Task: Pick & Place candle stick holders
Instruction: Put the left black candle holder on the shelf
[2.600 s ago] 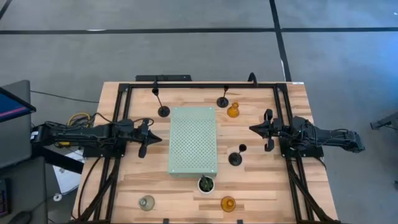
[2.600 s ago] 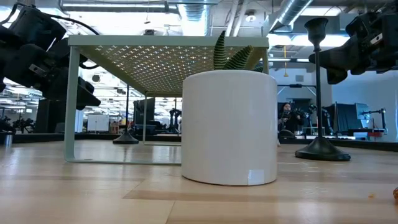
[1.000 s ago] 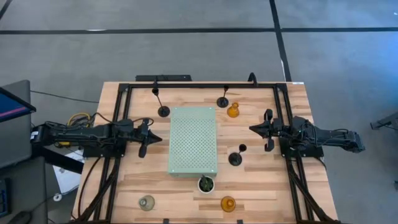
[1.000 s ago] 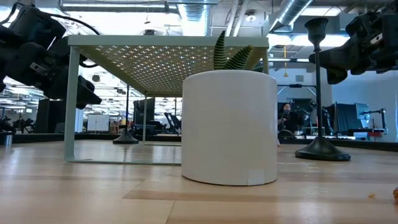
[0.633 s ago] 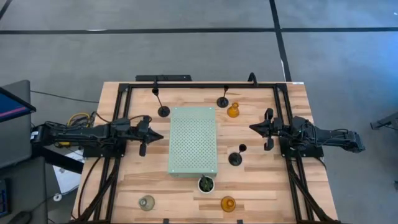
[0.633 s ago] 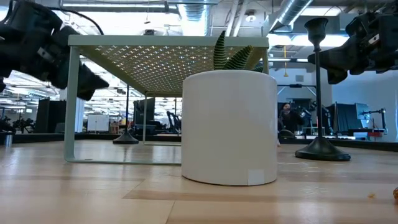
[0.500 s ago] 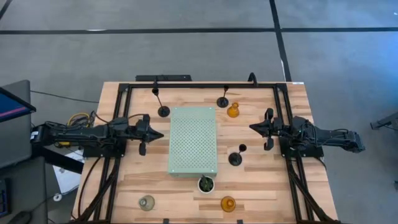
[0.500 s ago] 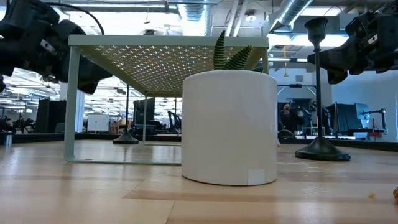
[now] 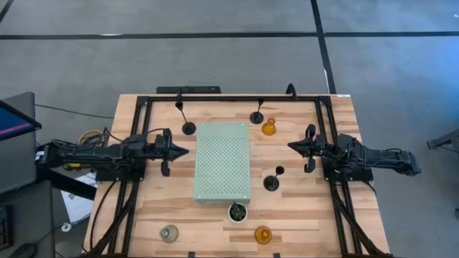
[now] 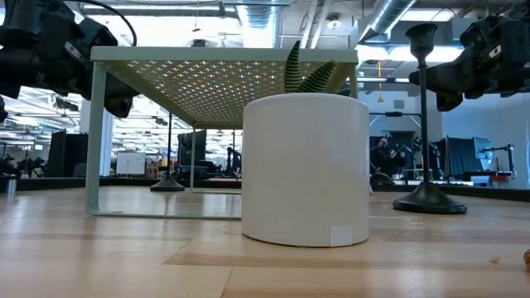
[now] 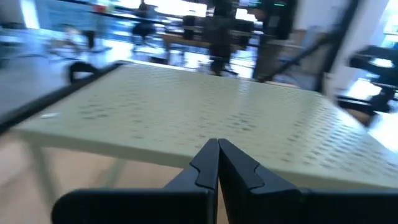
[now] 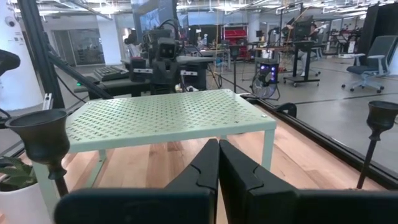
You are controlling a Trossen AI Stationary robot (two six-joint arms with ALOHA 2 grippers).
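Note:
Three black candle stick holders stand on their round bases: one far left [image 9: 188,127], one at the far middle [image 9: 256,117] and one right of the pale green perforated board [image 9: 271,183], which also shows in the low view [image 10: 426,116]. One amber glass holder [image 9: 268,128] stands right of the board's far end and one [image 9: 262,234] at the near edge. A clear-grey glass holder [image 9: 169,233] stands near left. My left gripper [image 9: 185,152] is shut and empty, in the air just left of the board [image 9: 223,161]. My right gripper [image 9: 290,147] is shut and empty, right of the board.
A small green plant in a white pot [image 9: 237,212] stands just near of the board and fills the middle of the low view [image 10: 306,170]. A black frame [image 9: 229,97] runs round the table's far and side edges. Bare wood lies between the board and each arm.
My left gripper has risen and gone a little toward the table's far edge, staying shut beside the board's left edge. My right gripper has kept still.

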